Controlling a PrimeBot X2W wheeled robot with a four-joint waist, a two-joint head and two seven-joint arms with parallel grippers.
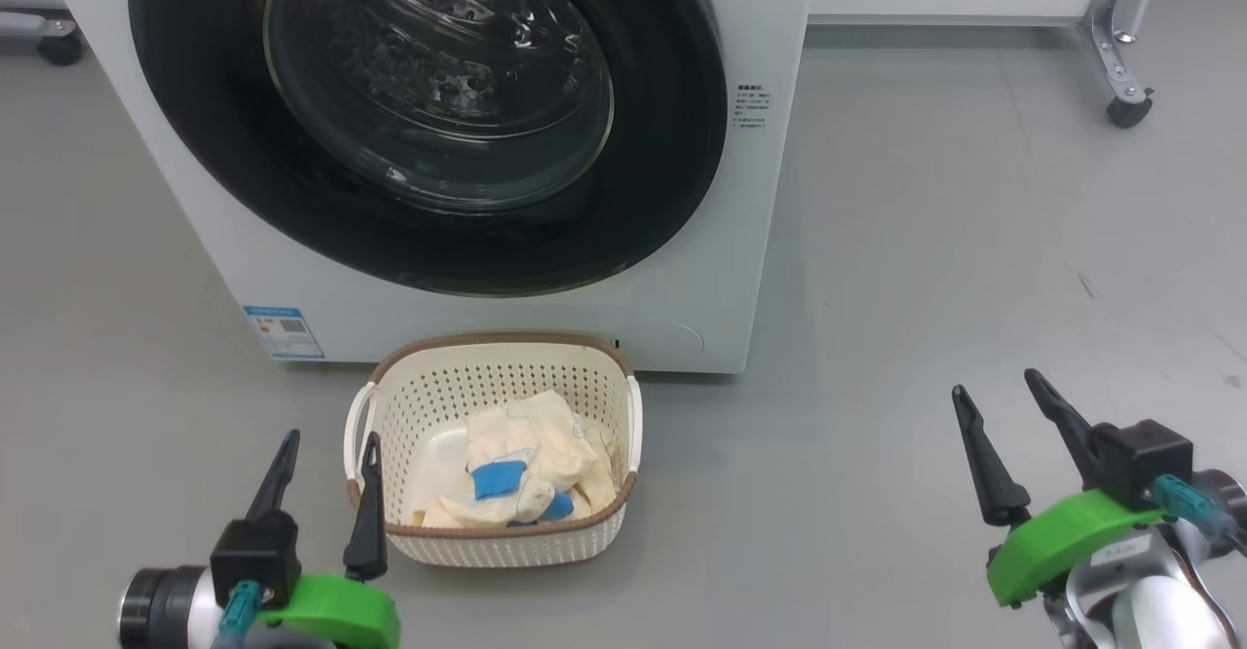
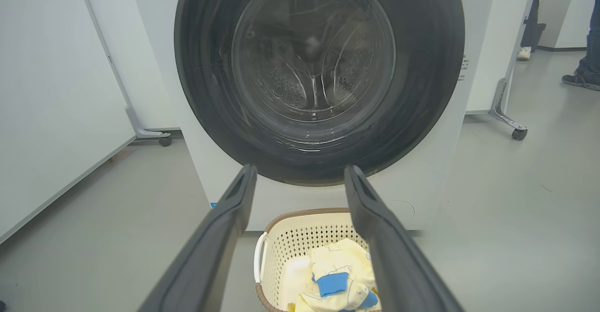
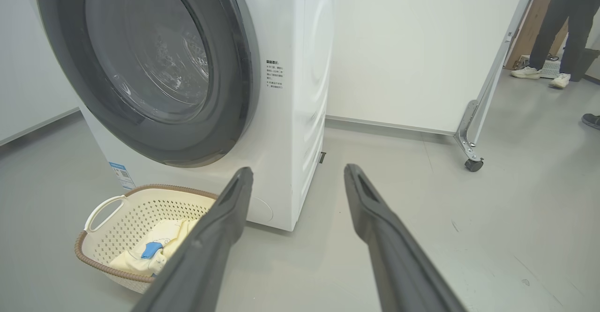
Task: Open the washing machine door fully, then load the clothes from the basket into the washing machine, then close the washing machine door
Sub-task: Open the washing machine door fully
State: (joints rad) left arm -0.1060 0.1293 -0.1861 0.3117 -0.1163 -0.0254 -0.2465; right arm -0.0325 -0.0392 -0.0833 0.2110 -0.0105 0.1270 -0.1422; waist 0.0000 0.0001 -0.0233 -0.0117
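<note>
Nothing is done yet: the washing machine door (image 1: 438, 94) is shut, the clothes (image 1: 546, 444) lie in the basket (image 1: 507, 340) at its six o'clock, and the left gripper (image 1: 331, 438) and right gripper (image 1: 996, 383) gape empty.

The smooth grey floor (image 1: 925, 269) is carrying everything here. The washing machine (image 1: 292, 288) is standing on it. The basket (image 1: 507, 544) is sitting on the floor just in front of the machine's base; whether the two are touching cannot be told. To the machine's right, a metal leg (image 1: 1111, 25) is resting on a black caster (image 1: 1130, 109), well apart from the basket. Beyond it, a person's white shoes (image 3: 525, 72) are standing on the floor.
</note>
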